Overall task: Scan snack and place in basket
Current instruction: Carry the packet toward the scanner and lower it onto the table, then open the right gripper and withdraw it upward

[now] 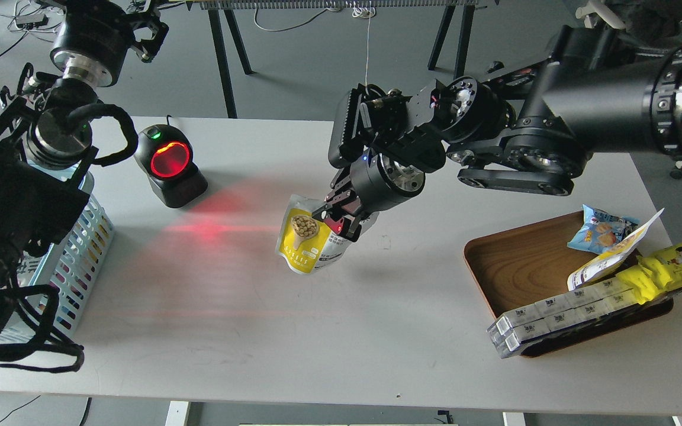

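Observation:
My right gripper [336,220] is shut on the snack [305,242], a yellow and white pouch with a round picture of tan nuts. It holds the pouch by its upper edge, hanging tilted above the middle of the grey table [293,331]. The black barcode scanner [169,164], its window glowing red, stands to the left and throws red light across the table towards the pouch. The light blue basket [83,248] stands at the table's left edge, mostly hidden behind my left arm. My left gripper [145,29] is raised at the top left, dark and seen from the side.
A brown wooden tray [518,266] at the right holds a small blue packet [598,231], a long yellow pack with a cartoon face [672,263], a white and yellow pouch and a row of clear boxes [560,313]. Table legs and cables lie behind the table.

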You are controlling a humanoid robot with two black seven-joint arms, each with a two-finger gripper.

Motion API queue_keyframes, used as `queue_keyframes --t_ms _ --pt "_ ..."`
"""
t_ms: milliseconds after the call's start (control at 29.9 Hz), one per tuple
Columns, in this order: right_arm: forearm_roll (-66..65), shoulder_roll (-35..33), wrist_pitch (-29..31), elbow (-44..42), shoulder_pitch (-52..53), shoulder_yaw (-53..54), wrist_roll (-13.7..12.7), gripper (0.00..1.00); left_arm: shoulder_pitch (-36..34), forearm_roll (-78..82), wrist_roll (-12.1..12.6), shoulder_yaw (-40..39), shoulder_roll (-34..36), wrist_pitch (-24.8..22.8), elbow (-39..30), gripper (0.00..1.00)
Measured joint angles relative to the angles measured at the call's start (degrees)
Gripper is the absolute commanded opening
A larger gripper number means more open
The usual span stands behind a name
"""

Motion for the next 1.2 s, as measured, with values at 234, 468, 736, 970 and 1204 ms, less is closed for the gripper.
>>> queue_keyframes --t_ms 234,468,736,970,1204 --pt "-0.2 0.2 0.1 0.0 0.0 -0.6 0.0 0.01 0.2 -0.1 0.0 -0.1 0.7 0.0 0.0 1.00" --pt "-0.2 0.4 0.1 -0.1 -0.1 -1.6 0.0 0.02 0.2 -0.1 0.0 -0.1 0.8 0.0 0.0 1.00" --pt "-0.2 0.4 0.2 -0.1 0.2 -1.7 0.0 0.06 0.2 -0.1 0.0 -0.1 0.9 -0.1 0.0 1.00" --pt "-0.3 0.4 0.5 0.1 0.7 -1.7 0.0 0.08 0.1 -0.1 0.0 -0.1 1.1 -0.1 0.0 1.00" --pt "0.0 0.4 0.6 0.5 1.9 -1.5 0.0 0.23 0.1 -0.1 0.0 -0.1 1.1 -0.1 0.0 1.00"
